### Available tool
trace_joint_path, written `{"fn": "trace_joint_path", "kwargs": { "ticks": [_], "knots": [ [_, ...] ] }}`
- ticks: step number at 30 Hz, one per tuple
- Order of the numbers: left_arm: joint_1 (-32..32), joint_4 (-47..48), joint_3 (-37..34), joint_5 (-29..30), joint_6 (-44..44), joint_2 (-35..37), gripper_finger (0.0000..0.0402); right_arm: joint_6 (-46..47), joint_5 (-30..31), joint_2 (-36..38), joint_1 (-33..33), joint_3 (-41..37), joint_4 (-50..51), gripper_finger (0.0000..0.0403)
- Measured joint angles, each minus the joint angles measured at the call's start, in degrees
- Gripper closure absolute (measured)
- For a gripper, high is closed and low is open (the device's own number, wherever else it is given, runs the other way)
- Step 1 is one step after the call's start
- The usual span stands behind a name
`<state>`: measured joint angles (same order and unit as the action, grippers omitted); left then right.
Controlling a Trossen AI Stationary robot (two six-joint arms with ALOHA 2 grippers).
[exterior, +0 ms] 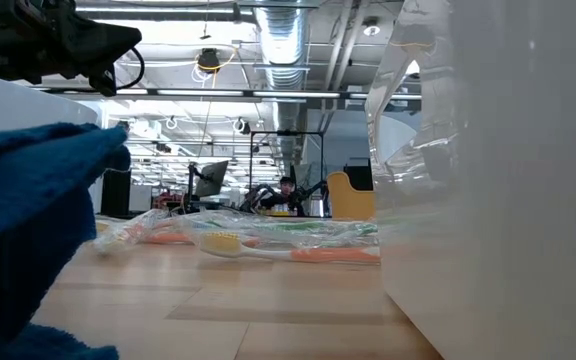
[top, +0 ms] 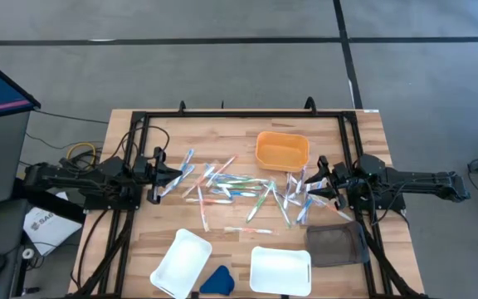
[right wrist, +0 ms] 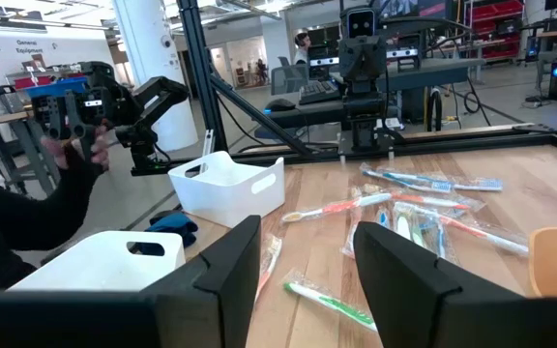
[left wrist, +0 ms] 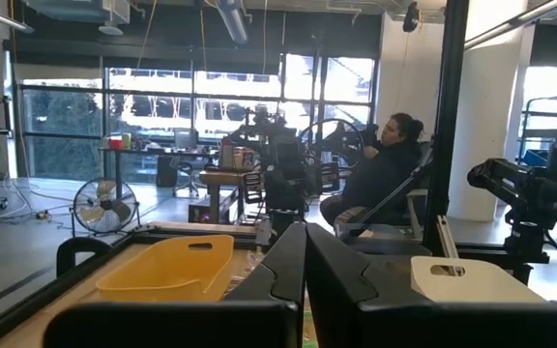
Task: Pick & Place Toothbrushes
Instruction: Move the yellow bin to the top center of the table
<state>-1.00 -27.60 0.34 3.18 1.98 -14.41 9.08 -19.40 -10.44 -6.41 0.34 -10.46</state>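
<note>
Toothbrushes (top: 237,188) lie scattered across the middle of your desk (top: 156,224), thin sticks in blue, green, orange and white, apparently wrapped in clear film. From low down, a blue cloth (exterior: 28,230) and a white tray (exterior: 508,180) block most of them from you. Your left gripper (top: 169,176) is pressed together at the pile's left edge; your right gripper (top: 312,184) stands spread at its right edge, empty.
</note>
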Motion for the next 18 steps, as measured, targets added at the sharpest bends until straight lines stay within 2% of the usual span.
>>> {"fn": "trace_joint_path", "kwargs": {
  "ticks": [3,7,10,13,18],
  "knots": [
    [0.0,-3.4,0.01,0.02,-1.39,-0.07,0.0398,-0.01,0.0,-0.01,0.02,0.01,0.0,0.0242],
    [0.0,-14.65,0.02,0.02,-1.63,-0.33,0.0398,-0.01,0.0,-0.01,0.01,0.01,0.0,0.0242],
    [0.01,-14.89,2.32,0.01,-2.38,-2.43,0.0398,0.0,0.0,0.0,0.0,0.02,0.02,0.0242],
    [0.09,-14.98,7.66,0.01,-3.57,-8.71,0.0398,-0.02,0.0,0.0,0.0,0.0,0.02,0.0242],
    [0.09,-14.58,19.31,0.02,-8.12,-24.55,0.0398,-0.02,0.0,0.0,0.0,0.0,0.01,0.0242]
  ]
}}
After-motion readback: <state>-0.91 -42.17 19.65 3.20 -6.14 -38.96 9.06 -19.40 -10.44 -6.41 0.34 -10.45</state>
